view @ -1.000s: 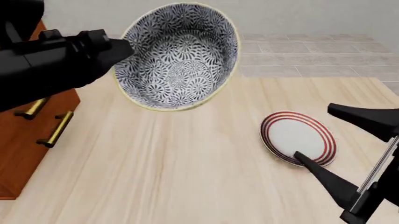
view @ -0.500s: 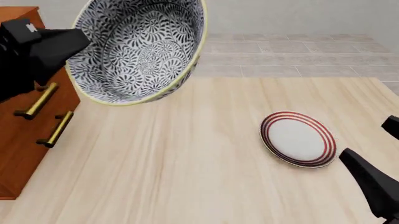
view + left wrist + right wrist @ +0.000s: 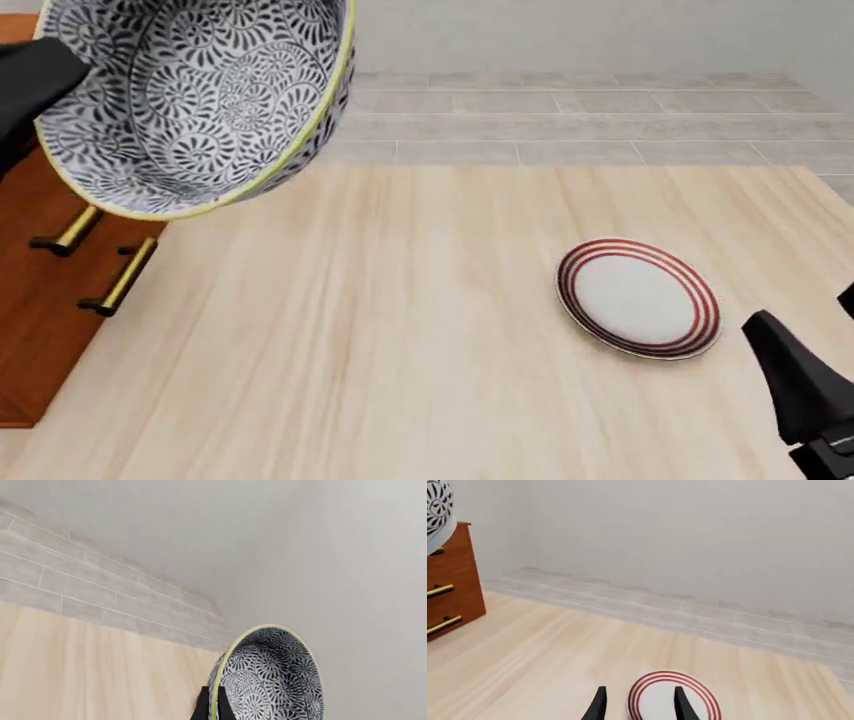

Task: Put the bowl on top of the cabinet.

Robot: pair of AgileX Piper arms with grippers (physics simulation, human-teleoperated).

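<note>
The bowl (image 3: pixel 200 100), white with a black swirl pattern and a thin yellow rim, hangs tilted in the air at the upper left of the front view, over the front edge of the cabinet (image 3: pixel 47 300). My left gripper (image 3: pixel 211 704) is shut on the bowl's (image 3: pixel 270 682) rim; in the front view the bowl hides most of it, and only the black left arm (image 3: pixel 24 80) shows. My right gripper (image 3: pixel 639 704) stands open and empty low at the right, apart from the bowl. The right wrist view catches the cabinet (image 3: pixel 447 590) with the bowl (image 3: pixel 437 510) above it.
A flat white plate with red rings (image 3: pixel 638 297) lies on the light wooden table (image 3: pixel 400 350) at the right, just beyond my right gripper's fingers (image 3: pixel 599 706). The cabinet's brass handles (image 3: pixel 118 277) face the table. A pale wall and tiled floor lie behind.
The left arm has carried the bowl up and to the left, from over the table to over the cabinet's edge. The right gripper has drawn back to the lower right.
</note>
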